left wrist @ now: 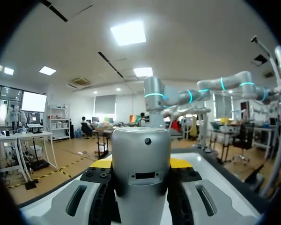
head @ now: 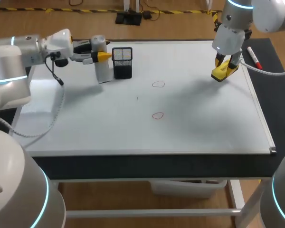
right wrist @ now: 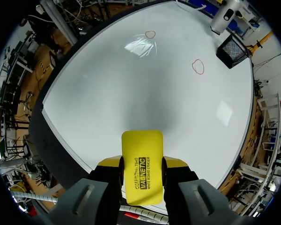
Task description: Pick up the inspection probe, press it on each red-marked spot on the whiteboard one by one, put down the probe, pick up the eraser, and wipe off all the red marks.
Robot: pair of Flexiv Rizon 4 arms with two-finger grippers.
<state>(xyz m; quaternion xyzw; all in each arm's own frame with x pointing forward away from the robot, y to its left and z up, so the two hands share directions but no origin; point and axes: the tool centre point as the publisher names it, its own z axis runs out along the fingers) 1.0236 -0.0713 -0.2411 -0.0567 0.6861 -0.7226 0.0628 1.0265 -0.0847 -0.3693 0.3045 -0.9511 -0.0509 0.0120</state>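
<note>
The inspection probe (head: 102, 70), a pale grey cylinder, is held upright in the air over the whiteboard's (head: 190, 128) far left, just left of a black mesh holder (head: 122, 62). My left gripper (head: 100, 57) is shut on it from the side; in the left wrist view the probe (left wrist: 140, 159) fills the gap between the fingers of the left gripper (left wrist: 141, 165). Two red circles (head: 158, 84) (head: 157, 115) sit mid-board. My right gripper (head: 223, 71) hovers over the far right of the board, shut on the yellow eraser (right wrist: 141, 164). Ahead of the right gripper (right wrist: 141, 174) lie the red circles (right wrist: 150, 34) (right wrist: 198, 67).
A red-capped marker (head: 254, 57) lies on the dark table strip past the board's right edge, beside my right arm. In the right wrist view the mesh holder (right wrist: 232, 47) and the probe (right wrist: 222, 19) show at the board's far end.
</note>
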